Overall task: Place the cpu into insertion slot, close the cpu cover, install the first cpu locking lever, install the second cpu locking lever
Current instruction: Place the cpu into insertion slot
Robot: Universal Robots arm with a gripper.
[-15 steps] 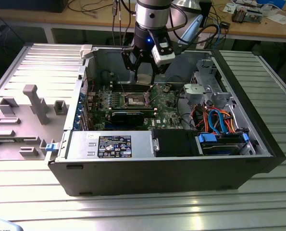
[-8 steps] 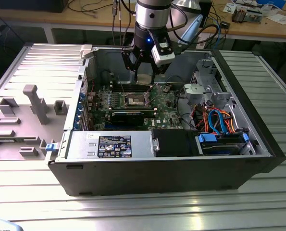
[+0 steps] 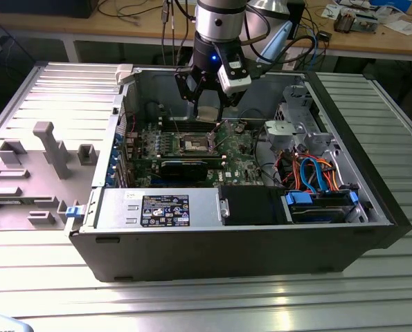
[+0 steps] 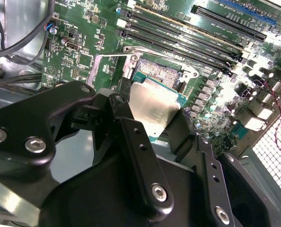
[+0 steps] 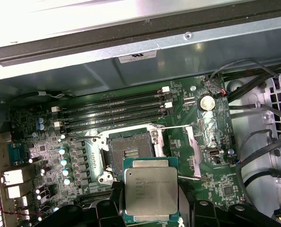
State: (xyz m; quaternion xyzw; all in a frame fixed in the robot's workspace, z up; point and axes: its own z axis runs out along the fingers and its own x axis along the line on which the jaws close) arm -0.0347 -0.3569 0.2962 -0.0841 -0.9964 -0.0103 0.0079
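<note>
My gripper (image 3: 206, 105) is shut on the cpu (image 5: 151, 191), a flat square chip with a dull silvery top, held by two opposite edges between black fingers (image 4: 131, 130). It hangs above the green motherboard (image 3: 240, 149), just off to one side of the insertion slot (image 5: 131, 151). The slot lies open, with a dark centre and a metal rim. Beside the slot, the cpu cover (image 5: 193, 147) is flipped open as a thin silvery frame. Two thin wire levers (image 5: 178, 127) stand released along the socket's sides. In the second wrist view the cpu (image 4: 154, 106) partly hides the slot (image 4: 161, 71).
Long memory slots (image 5: 116, 111) run beside the socket. A black card (image 3: 185, 166) stands in front of it. A drive cage with orange and blue cables (image 3: 309, 173) fills the case's side at the exterior view's right. Case walls (image 3: 226, 242) enclose the board. A grey fixture (image 3: 46, 149) lies outside the case.
</note>
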